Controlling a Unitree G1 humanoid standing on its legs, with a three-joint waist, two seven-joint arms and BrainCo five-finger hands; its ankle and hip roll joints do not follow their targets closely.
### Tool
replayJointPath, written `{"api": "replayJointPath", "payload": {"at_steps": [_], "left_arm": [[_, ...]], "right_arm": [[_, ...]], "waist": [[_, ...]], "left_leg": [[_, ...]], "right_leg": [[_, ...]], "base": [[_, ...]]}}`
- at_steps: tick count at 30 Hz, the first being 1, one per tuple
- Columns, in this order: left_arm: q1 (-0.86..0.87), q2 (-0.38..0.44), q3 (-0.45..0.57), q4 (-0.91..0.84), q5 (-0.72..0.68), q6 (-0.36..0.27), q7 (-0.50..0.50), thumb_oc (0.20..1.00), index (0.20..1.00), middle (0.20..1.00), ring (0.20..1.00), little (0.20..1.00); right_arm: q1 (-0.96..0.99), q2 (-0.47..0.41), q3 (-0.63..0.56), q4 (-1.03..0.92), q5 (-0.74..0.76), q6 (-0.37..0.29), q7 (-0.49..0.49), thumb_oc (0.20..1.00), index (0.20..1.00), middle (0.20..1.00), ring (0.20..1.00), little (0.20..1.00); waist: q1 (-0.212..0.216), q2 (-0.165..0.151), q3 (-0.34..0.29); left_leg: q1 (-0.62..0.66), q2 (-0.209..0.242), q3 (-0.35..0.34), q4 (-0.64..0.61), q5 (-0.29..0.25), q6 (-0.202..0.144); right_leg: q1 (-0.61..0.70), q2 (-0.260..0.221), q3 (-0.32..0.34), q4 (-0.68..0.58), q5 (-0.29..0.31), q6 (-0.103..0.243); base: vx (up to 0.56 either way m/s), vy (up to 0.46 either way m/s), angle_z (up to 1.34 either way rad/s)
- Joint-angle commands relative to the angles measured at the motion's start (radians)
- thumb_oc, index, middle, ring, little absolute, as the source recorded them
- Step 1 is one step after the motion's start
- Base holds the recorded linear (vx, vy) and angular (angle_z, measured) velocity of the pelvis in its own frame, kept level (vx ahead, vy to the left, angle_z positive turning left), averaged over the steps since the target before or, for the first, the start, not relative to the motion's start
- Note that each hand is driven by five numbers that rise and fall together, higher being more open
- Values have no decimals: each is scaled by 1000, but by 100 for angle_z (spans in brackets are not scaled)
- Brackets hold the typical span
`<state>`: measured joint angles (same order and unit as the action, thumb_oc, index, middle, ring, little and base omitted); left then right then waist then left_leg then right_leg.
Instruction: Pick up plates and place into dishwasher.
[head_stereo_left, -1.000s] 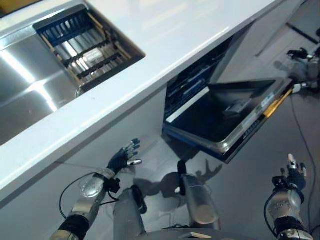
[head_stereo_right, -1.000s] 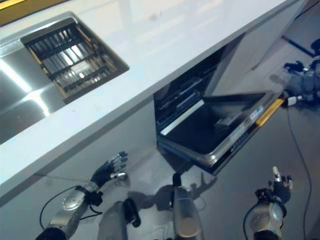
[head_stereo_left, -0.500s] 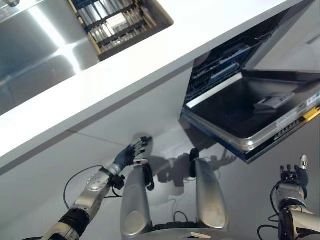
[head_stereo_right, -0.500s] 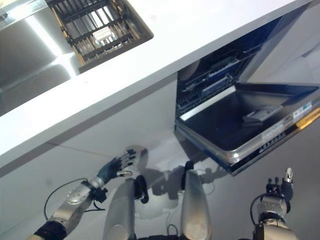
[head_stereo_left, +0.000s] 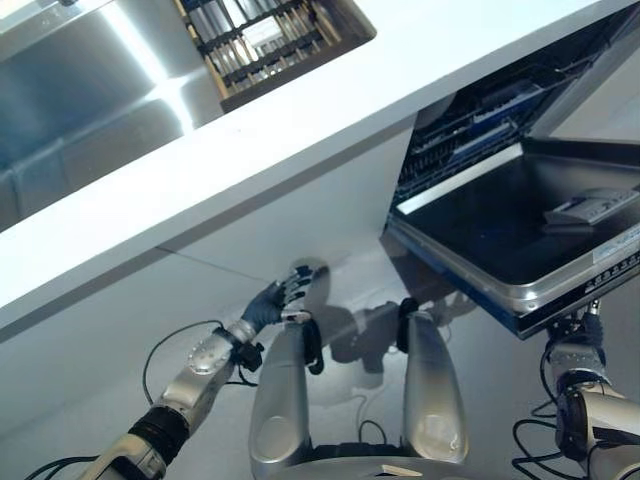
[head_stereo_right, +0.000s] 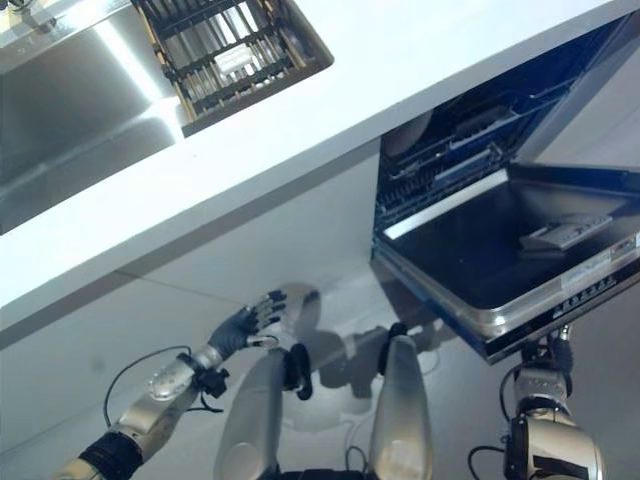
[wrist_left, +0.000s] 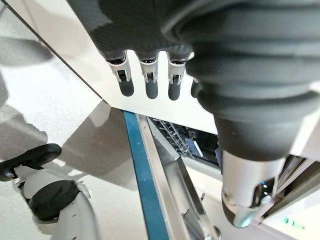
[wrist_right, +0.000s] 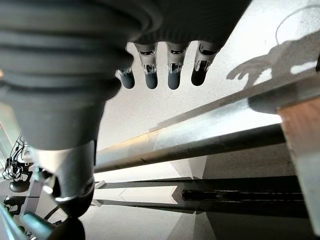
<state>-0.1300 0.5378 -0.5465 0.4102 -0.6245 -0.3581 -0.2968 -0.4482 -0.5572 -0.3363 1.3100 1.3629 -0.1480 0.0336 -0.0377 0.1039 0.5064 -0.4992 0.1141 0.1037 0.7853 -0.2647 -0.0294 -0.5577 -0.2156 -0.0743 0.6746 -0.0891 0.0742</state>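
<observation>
White stone-like worktop (head_stereo_left: 300, 110) sits high above both hands, and that is the first worry. The left hand (head_stereo_left: 285, 297) hangs low by the plain white cupboard front (head_stereo_left: 330, 215), with its fingers (wrist_left: 150, 85) straight and apart, holding nothing. The right hand (head_stereo_left: 578, 350) is low too, just under the front edge of the grey, folded-down dishwasher door (head_stereo_left: 520, 215). Its fingers (wrist_right: 150, 75) are straight and apart, and it holds nothing.

If the right hand goes straight up, I think it may bump the door edge from below and shake it. It looks safer to move out to the side first. If the left hand goes up close to the cupboard, it may scrape the front or catch under the lip of the worktop.

Plates are hard to spot. The dark slatted rack (head_stereo_left: 265, 35) inside the shiny steel sink (head_stereo_left: 80, 90) holds something pale (head_stereo_right: 237, 62). It may be a plate, but I cannot tell. A pale round shape (head_stereo_right: 405, 135) also sits in the dark wire basket (head_stereo_left: 470, 120) inside the dishwasher, and I cannot tell what that is either.
</observation>
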Motion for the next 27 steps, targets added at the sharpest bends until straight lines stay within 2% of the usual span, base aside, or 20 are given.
{"api": "replayJointPath", "payload": {"at_steps": [1, 8, 15, 22, 27], "left_arm": [[25, 12, -29, -113, -34, -37, 13, 1000, 1000, 1000, 1000, 1000], [33, 30, -22, -143, -27, -21, 10, 1000, 1000, 1000, 1000, 1000], [54, 51, 4, -166, -21, 4, -4, 1000, 1000, 1000, 1000, 1000], [82, 69, -6, -175, -29, -14, -3, 1000, 1000, 1000, 1000, 1000], [110, 82, 1, -185, -38, -12, -12, 1000, 1000, 1000, 1000, 1000]], "right_arm": [[-56, -33, 79, 10, -151, -2, -28, 1000, 1000, 1000, 1000, 1000], [-140, -66, 147, -30, -240, -19, -63, 1000, 1000, 1000, 1000, 1000], [-202, -72, 142, -89, -183, -20, -48, 1000, 1000, 1000, 1000, 1000], [-289, -122, 159, -67, -248, 19, -92, 1000, 1000, 1000, 1000, 1000], [-316, -142, 184, -77, -319, 14, -116, 1000, 1000, 1000, 1000, 1000]], "waist": [[46, 15, -54], [73, 6, -53], [102, -6, -58], [138, -15, -75], [160, -27, -102]], "left_leg": [[-43, -12, -31, 41, -31, 11], [-28, -30, -50, -16, -3, 14], [0, -32, -66, -62, 17, 15], [64, -24, -81, -164, 64, 3], [125, -15, -93, -253, 105, -10]], "right_leg": [[75, 1, -55, 5, -44, -17], [88, 8, -50, -10, -44, -13], [131, 26, -70, -48, -37, -10], [204, 51, -92, -117, -31, -9], [273, 65, -112, -190, -24, -12]], "base": [[16, 4, 3], [11, 1, 6], [29, -30, 12], [43, -12, 3], [91, -10, 14]]}}
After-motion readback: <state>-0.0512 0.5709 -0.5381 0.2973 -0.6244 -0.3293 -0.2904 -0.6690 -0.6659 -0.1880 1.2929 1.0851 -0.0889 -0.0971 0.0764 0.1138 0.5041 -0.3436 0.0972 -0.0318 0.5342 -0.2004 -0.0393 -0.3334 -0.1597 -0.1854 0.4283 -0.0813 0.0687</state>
